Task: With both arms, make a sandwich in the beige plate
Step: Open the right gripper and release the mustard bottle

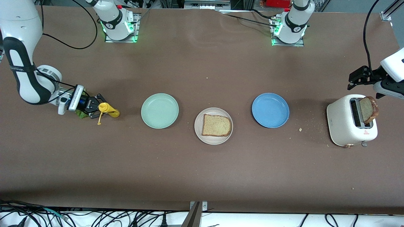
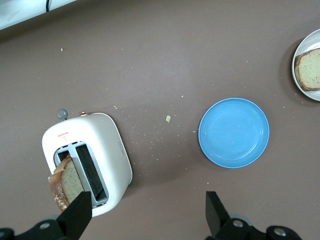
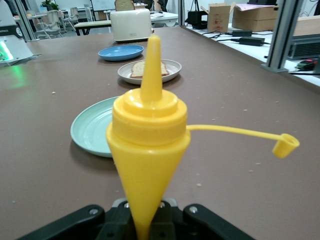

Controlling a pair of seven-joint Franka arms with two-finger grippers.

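Note:
The beige plate point(image 1: 199, 130) sits mid-table with one brown bread slice point(image 1: 216, 125) on it; both also show in the left wrist view, plate point(image 2: 298, 80) and slice point(image 2: 310, 70). A second slice point(image 1: 369, 109) stands up out of a white toaster point(image 1: 347, 123) at the left arm's end. My left gripper point(image 1: 356, 78) hangs open and empty over the table beside the toaster point(image 2: 87, 150). My right gripper point(image 1: 98, 107) is shut on a yellow squeeze bottle point(image 1: 109, 110), low at the right arm's end. A green lettuce leaf point(image 1: 82, 115) shows partly under that wrist.
A mint-green plate point(image 1: 159, 110) lies between the bottle and the beige plate. A blue plate point(image 1: 270, 110) lies between the beige plate and the toaster. Both hold nothing. The bottle's open cap point(image 3: 285, 145) dangles on its tether. Crumbs point(image 1: 300, 129) lie near the toaster.

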